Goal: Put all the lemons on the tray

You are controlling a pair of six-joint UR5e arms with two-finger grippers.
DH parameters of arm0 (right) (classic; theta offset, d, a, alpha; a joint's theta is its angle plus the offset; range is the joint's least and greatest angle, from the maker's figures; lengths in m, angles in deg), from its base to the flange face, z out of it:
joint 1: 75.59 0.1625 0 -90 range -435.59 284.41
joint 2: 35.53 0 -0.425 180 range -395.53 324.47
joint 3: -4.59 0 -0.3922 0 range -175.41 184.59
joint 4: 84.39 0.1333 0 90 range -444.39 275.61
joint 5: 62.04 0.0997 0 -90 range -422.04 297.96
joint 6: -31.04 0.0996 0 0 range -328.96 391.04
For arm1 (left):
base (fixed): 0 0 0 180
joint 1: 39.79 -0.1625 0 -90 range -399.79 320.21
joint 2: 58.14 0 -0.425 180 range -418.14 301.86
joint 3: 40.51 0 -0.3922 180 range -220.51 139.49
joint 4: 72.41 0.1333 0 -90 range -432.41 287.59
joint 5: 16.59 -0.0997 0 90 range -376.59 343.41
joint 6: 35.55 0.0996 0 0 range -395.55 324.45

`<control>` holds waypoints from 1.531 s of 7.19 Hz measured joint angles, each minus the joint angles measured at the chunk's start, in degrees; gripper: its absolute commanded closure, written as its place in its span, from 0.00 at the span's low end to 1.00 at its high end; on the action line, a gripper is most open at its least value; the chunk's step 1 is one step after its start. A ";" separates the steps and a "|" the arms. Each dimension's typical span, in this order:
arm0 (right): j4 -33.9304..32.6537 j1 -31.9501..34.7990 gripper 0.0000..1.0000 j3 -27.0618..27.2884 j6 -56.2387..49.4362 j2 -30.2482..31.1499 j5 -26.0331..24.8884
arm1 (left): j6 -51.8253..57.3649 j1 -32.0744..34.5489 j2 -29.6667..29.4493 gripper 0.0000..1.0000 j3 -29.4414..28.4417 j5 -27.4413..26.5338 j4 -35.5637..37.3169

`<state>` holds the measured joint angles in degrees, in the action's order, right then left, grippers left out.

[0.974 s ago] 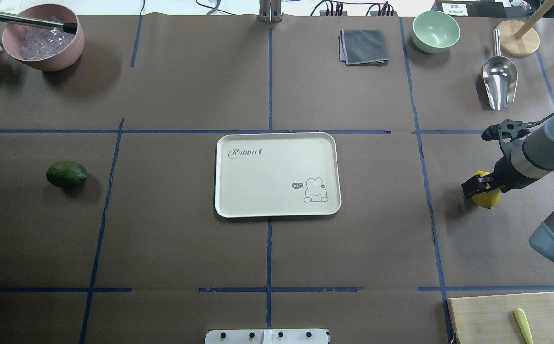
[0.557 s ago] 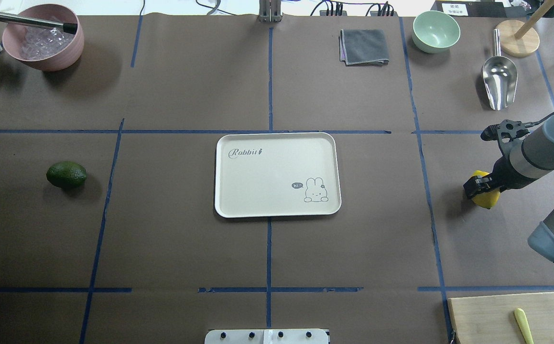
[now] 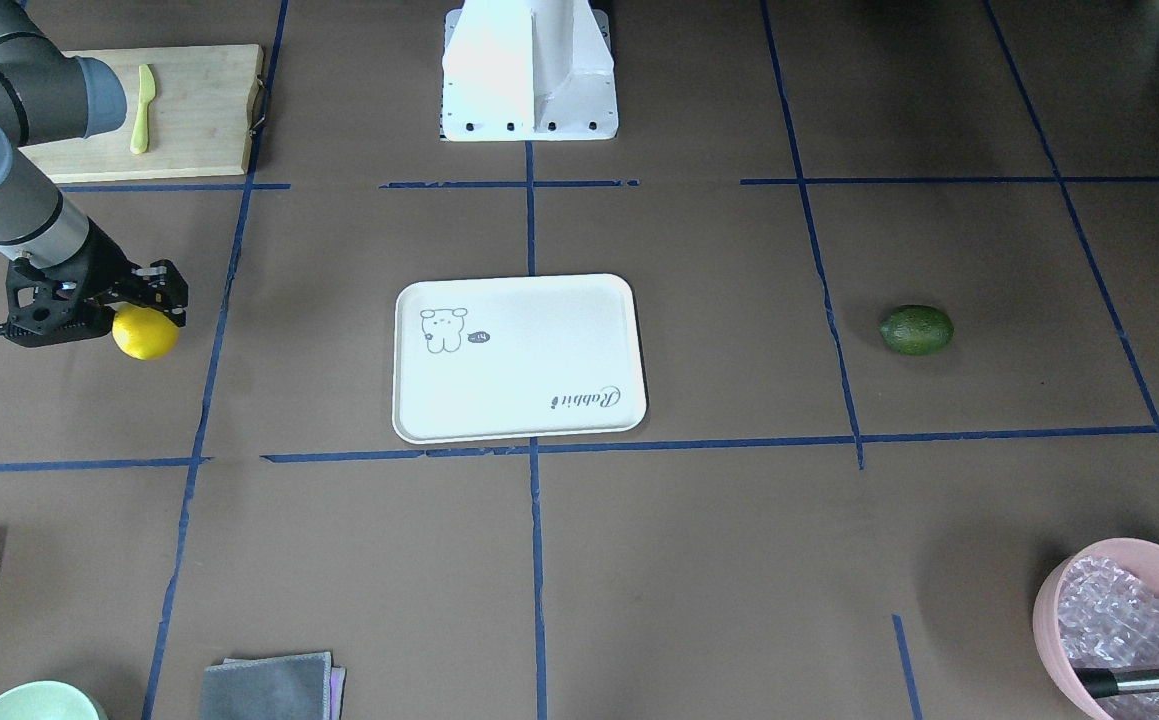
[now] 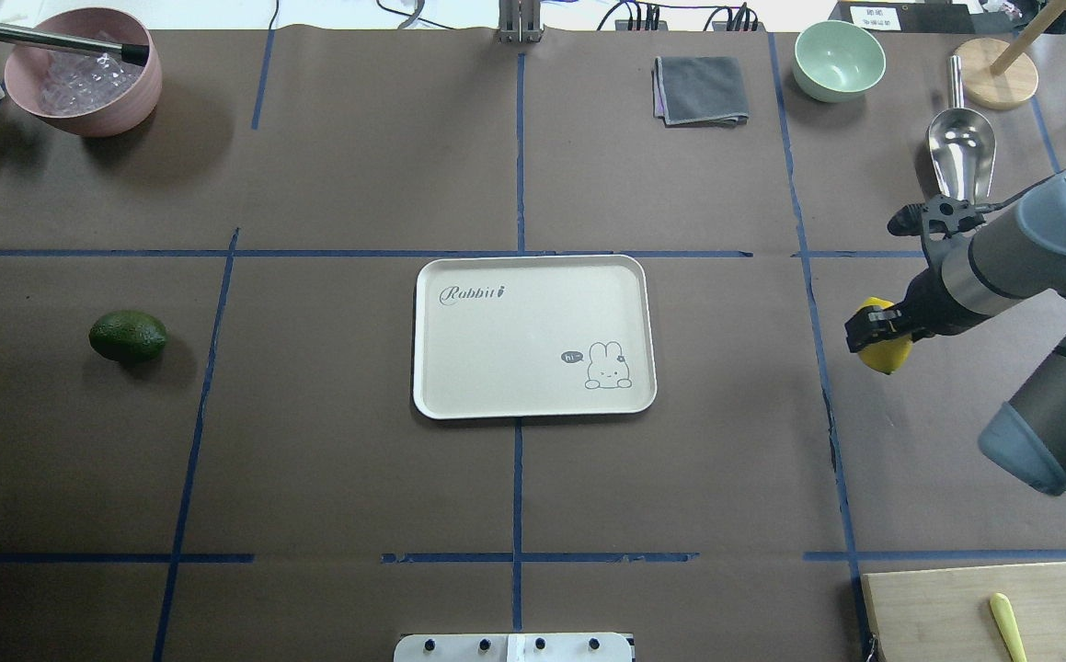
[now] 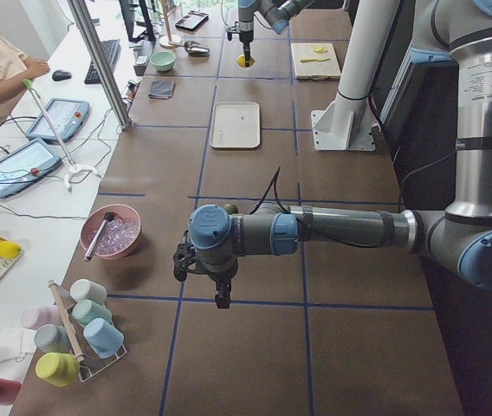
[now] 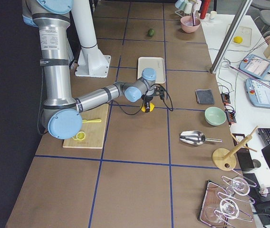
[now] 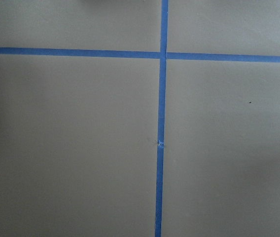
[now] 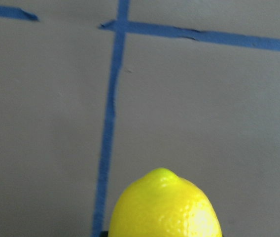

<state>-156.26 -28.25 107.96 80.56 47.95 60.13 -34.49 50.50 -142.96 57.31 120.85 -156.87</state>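
Right gripper (image 4: 875, 331): jaws closed across the bright yellow smooth oval lemon (image 4: 886, 357), taken from above. The fruit appears to hang clear of the tabletop (image 4: 358, 478), to the right of the off-white rectangular rabbit-print tray (image 4: 533, 313). No fruit on the tray yet. The dark green bumpy fruit (image 4: 128, 336) rests well to the tray's left, ungripped.

Left gripper (image 5: 220, 293) is over bare paper; cannot tell how its jaws stand.

Between the yellow lemon and the tray only blue tape lines (image 4: 813, 303) show. The steel scoop (image 4: 960, 147) and mint-green bowl (image 4: 839, 60) lie farther back, probably off that route.
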 measured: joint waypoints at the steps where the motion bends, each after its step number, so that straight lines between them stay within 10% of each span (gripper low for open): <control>1: -1.07 -1.94 1.00 0.02 5.42 -4.75 -0.05 | 0.00 -0.01 0.00 0.00 0.06 0.01 0.00; 5: -3.39 -9.72 0.98 -12.05 24.36 -27.02 -4.06 | 0.00 -0.02 0.00 0.00 0.32 0.01 0.00; 11: -3.59 -12.45 0.60 -18.76 28.54 -31.80 -6.02 | 0.04 -0.03 0.93 0.00 1.01 0.02 0.00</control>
<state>-159.85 -40.70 89.20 109.10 16.15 54.11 -34.46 50.47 -142.03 58.32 120.87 -156.87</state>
